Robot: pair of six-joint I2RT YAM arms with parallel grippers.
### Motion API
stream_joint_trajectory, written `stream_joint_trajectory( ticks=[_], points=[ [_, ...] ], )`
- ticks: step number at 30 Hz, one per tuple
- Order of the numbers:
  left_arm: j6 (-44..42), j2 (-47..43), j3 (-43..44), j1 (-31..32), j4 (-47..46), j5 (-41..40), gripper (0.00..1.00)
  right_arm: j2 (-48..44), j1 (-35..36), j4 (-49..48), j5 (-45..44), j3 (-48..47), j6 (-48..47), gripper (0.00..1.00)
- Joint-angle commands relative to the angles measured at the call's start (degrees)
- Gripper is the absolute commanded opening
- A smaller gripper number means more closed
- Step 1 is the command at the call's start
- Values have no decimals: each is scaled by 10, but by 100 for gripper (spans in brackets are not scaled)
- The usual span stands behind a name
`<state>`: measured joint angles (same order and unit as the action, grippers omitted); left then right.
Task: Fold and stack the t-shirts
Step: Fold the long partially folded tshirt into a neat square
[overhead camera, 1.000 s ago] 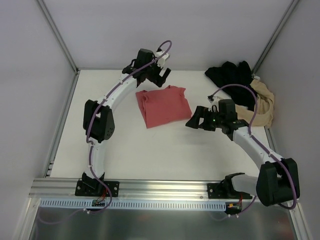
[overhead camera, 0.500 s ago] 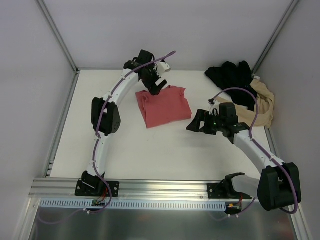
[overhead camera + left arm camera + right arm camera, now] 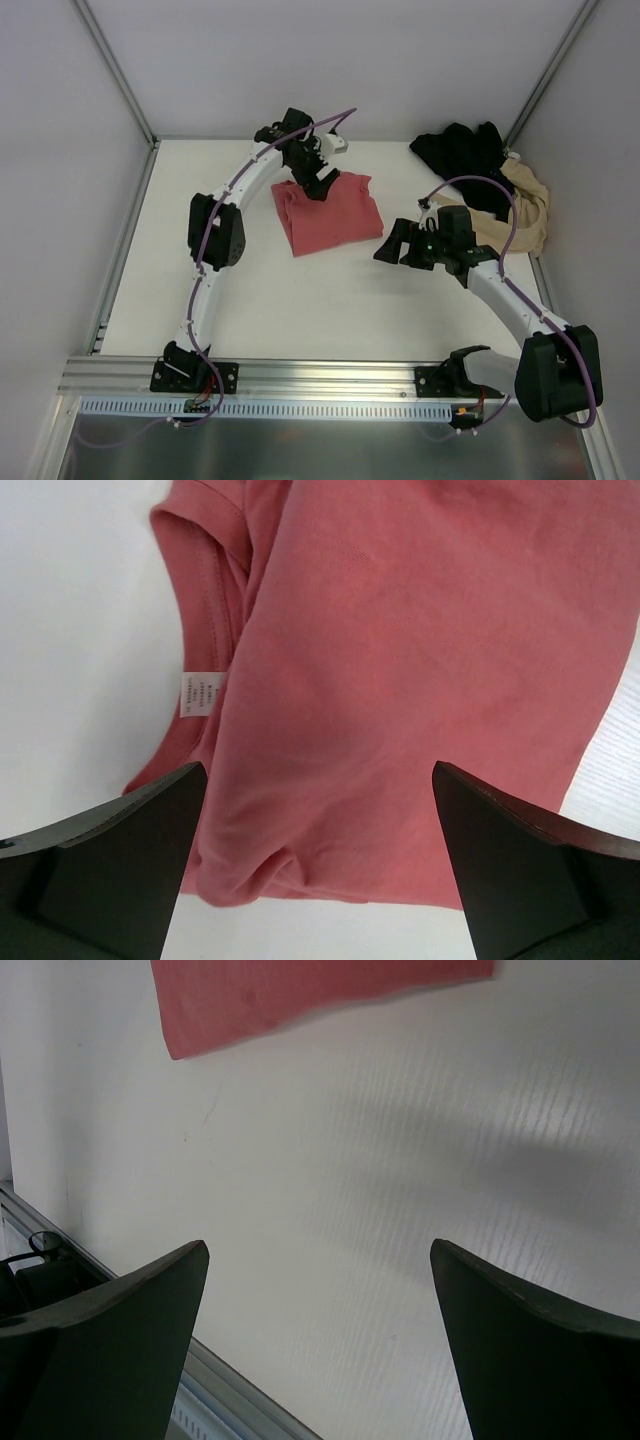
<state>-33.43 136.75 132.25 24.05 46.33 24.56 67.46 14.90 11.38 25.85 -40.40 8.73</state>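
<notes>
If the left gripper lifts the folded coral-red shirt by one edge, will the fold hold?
Probably not: the coral-red shirt is soft, creased cloth in loose layers, so it would likely sag open. Pushed, it may bunch rather than slide.

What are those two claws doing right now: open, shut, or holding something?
Left gripper: open, holding nothing, above the folded coral-red cloth t-shirt.
Right gripper: open, holding nothing, above the white table.
</notes>
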Motion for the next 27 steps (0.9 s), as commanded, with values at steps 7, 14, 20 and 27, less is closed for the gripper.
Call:
stream_joint_trajectory(
  ticks=[7, 14, 20, 27],
  points=[
    [2, 26, -15, 5, -31, 6, 99, -8, 4, 10, -9, 0, -6, 100],
    [0, 31, -24, 4, -55, -33, 99, -1, 5, 10, -11, -1, -6, 100],
    [8, 5, -79, 2, -120, -107, 85, 7, 5, 6, -9, 1, -4, 99],
    [26, -3, -92, 0, -159, -192, 26, 4, 6, 10, -11, 0, -4, 99]
  ],
)
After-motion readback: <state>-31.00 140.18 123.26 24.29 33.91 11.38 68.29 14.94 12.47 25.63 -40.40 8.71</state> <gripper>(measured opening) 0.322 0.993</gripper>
